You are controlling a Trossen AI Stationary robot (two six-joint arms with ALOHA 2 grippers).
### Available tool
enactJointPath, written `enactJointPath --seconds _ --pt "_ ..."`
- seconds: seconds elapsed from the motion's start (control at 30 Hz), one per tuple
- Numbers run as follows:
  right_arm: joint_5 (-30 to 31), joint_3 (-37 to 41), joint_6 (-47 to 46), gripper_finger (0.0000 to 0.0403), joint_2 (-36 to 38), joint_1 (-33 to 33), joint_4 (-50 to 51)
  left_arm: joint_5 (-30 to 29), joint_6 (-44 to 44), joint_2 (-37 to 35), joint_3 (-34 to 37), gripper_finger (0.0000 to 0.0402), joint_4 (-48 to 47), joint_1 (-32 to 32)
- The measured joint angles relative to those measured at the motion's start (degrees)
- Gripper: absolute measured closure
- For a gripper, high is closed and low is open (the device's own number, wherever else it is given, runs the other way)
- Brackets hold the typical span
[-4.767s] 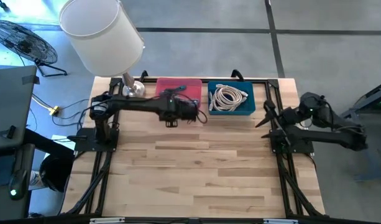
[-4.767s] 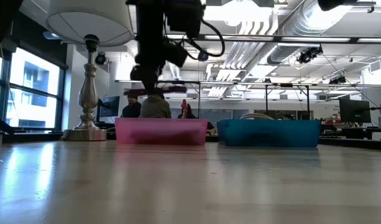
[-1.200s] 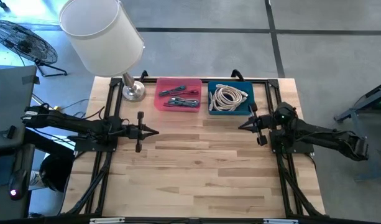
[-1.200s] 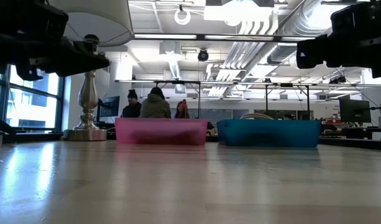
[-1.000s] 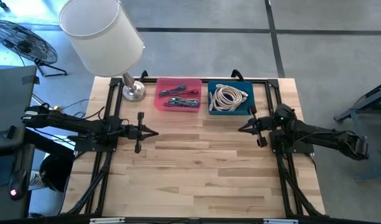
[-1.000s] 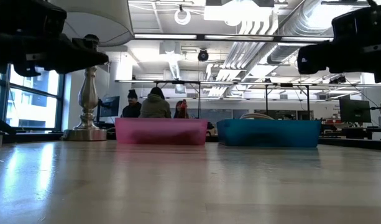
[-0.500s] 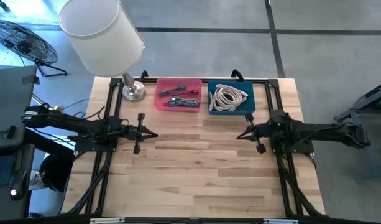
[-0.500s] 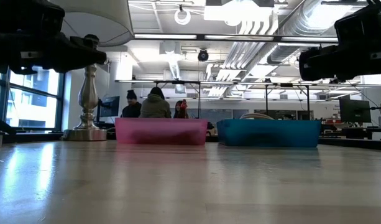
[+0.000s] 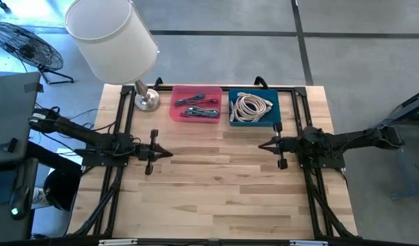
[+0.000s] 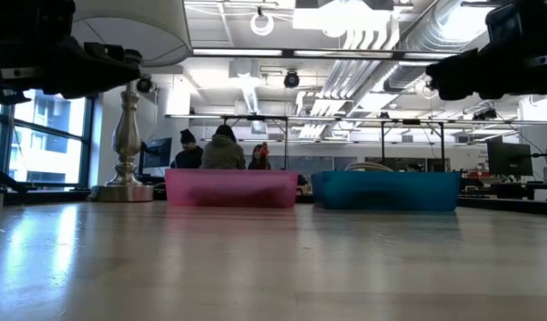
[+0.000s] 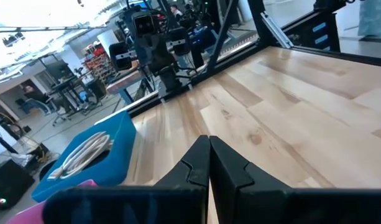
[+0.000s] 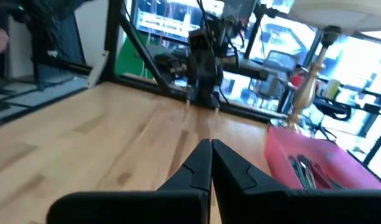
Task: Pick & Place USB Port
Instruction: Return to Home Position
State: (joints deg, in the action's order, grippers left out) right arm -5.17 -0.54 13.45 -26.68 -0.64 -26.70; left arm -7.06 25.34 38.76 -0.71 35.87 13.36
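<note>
The thin dark charger cables lie in a loose tangle inside the shallow red plastic bin at the far edge of the pale wooden desk. Just beside it, the blue plastic bin holds a coiled beige cable. Nothing loose shows on the bare boards, so the sorting looks finished and only the retreat to rest is left.

The left pincer hangs over the desk's left side, its fingers pressed together and empty. The right pincer is opposite it on the right side, likewise closed on nothing. Their tips point at each other, well apart.

I judge that little can go wrong now. The likeliest trouble is the tall lamp with a white drum shade at the far left corner, near the left arm: a high swing while folding away could knock the shade. A low sweep by the right arm could catch the blue bin's near wall.

From desk height the bin walls hide their contents, except the coil's top above the blue rim, and both arms are cut off at the upper edge. Individual cables in the red bin cannot be told apart. Seated people show in the room beyond.
</note>
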Motion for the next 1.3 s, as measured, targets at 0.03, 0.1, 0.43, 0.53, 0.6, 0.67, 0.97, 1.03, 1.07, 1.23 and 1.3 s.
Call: enactJointPath --seconds 0.03,0.1,0.43,0.53,0.6,0.67,0.97,1.03,1.07,1.23,1.3 --pt "0.13 0.00 -0.02 0.0403 0.58 -0.34 0.31 -0.66 0.09 0.00 0.00 0.0401 -0.02 0.63" --pt "0.33 0.00 -0.45 0.0403 1.84 -0.70 1.38 -1.47 0.11 0.00 0.00 0.0401 -0.03 1.86" --pt "0.49 0.02 -1.01 0.0403 12.44 -1.03 8.62 -4.04 0.35 0.00 0.00 0.0401 -0.10 4.33" --pt "0.95 0.02 -1.11 0.0403 16.24 -1.03 11.99 -4.08 0.35 0.00 0.00 0.0401 -0.08 4.31" --pt "1.63 0.02 -1.21 0.0403 18.95 -1.03 13.70 -4.08 0.35 0.00 0.00 0.0401 -0.06 4.33" --pt "1.66 0.02 -1.18 0.0403 21.69 -1.03 16.12 -4.10 0.35 0.00 0.00 0.0401 -0.03 4.31" --pt "5.92 -1.51 -1.16 0.0403 26.14 -1.03 24.59 -4.23 1.83 0.00 0.00 0.0401 -0.17 4.31" --pt "6.71 -1.51 -1.17 0.0403 26.42 -1.01 24.42 -4.09 2.98 -0.01 0.00 0.0401 -0.28 4.31" --pt "6.77 -1.51 -1.18 0.0403 26.41 -0.92 24.10 -3.85 3.27 -0.02 0.00 0.0401 -0.55 4.31" --pt "8.44 -1.44 -1.44 0.0403 26.40 -0.88 24.06 -3.69 3.92 -0.02 0.00 0.0401 -3.43 4.31" --pt "9.13 -1.44 -1.44 0.0403 26.34 -0.86 24.63 -3.63 3.77 0.00 0.00 0.0401 -4.20 4.29"
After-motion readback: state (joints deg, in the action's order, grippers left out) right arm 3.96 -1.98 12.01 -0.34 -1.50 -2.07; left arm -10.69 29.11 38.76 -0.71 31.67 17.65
